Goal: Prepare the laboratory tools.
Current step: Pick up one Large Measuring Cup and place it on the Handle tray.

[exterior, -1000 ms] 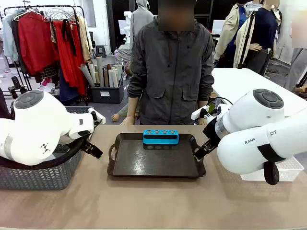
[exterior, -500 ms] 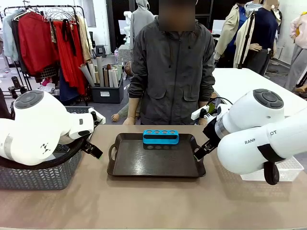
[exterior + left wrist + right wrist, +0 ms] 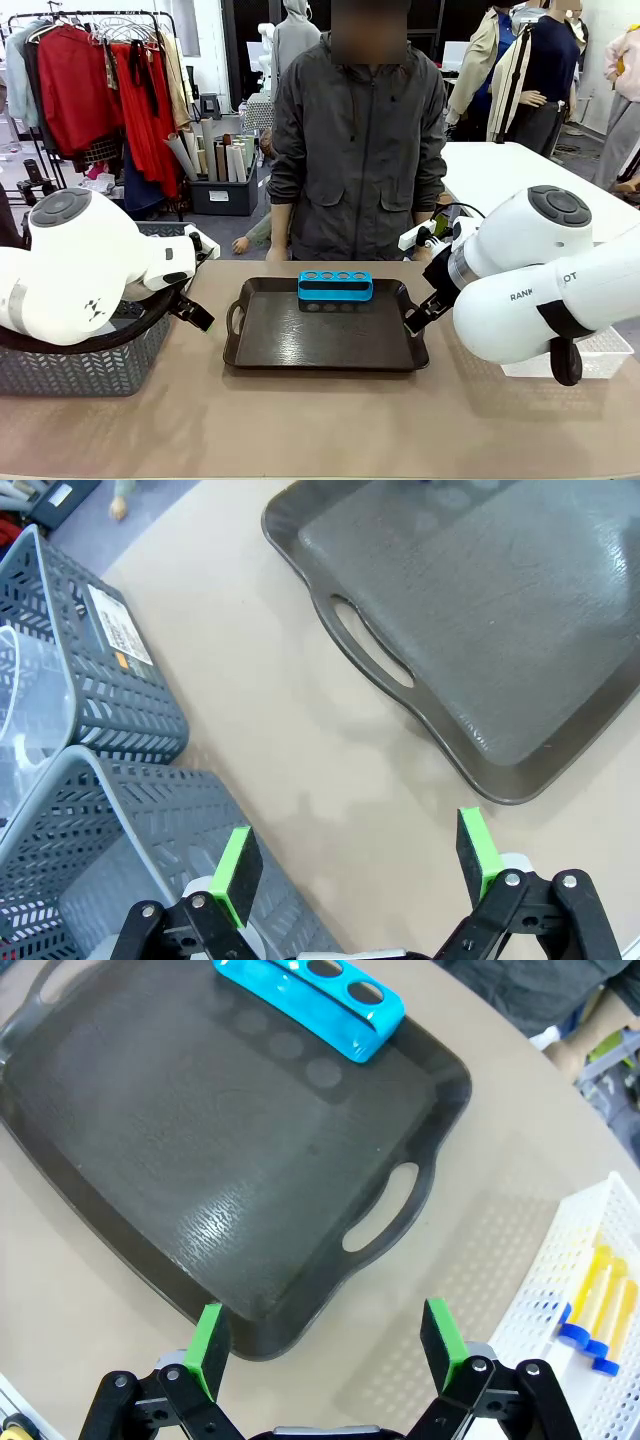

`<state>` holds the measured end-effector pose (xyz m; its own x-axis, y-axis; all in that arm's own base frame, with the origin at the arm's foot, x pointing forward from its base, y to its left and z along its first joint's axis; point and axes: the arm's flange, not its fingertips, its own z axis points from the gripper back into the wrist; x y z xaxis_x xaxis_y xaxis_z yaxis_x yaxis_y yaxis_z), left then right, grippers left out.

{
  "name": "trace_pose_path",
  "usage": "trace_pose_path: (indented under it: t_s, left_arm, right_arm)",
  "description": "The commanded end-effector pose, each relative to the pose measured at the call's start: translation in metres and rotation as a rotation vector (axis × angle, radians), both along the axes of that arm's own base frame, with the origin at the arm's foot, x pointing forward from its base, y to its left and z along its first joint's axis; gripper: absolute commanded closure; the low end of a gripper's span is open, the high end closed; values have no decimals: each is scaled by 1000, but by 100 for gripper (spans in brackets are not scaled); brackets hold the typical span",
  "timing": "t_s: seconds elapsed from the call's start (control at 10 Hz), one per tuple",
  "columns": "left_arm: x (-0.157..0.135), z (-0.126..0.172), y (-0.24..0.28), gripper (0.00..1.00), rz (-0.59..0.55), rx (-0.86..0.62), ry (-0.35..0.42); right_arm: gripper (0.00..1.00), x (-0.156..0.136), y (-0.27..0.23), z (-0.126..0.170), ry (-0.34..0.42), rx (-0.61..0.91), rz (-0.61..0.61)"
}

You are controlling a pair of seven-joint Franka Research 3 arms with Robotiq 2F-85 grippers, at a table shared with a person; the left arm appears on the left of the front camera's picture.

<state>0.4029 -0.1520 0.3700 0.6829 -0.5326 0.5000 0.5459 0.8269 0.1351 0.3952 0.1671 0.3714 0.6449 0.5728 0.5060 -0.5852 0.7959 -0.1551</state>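
Observation:
The small blue rack [image 3: 335, 285] [image 3: 310, 1000] stands with bare holes at the far edge of the dark brown tray [image 3: 325, 345]. Yellow tubes with blue caps [image 3: 598, 1305] lie in a white mesh basket [image 3: 560, 1260] to the tray's right. A clear plastic vessel [image 3: 22, 715] rests inside a grey basket. My left gripper [image 3: 356, 852] hovers open over the bare table, just off the tray's left handle [image 3: 372, 658]. My right gripper [image 3: 325, 1342] hangs open above the tray's right handle corner [image 3: 385, 1222]. Neither holds anything.
Two grey mesh baskets [image 3: 115, 685] [image 3: 95, 865] sit at the table's left, under my left arm [image 3: 80, 265]. The white basket [image 3: 590, 355] sits at the right under my right arm [image 3: 540, 275]. A person [image 3: 360, 150] stands at the far side, hands down.

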Motion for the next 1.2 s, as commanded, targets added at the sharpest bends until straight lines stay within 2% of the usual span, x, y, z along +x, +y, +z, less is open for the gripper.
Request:
trace_pose_path:
  t_s: [0.0,0.8,1.1]
  left_arm:
    - [0,0,0,0,0,0,0]
    - [0,0,0,0,0,0,0]
    - [-4,21,-1,0,-78,-51,39]
  right_arm:
    - [0,0,0,0,0,1,0]
    - [0,0,0,0,0,0,0]
    - [0,-8,13,8,59,39,69]
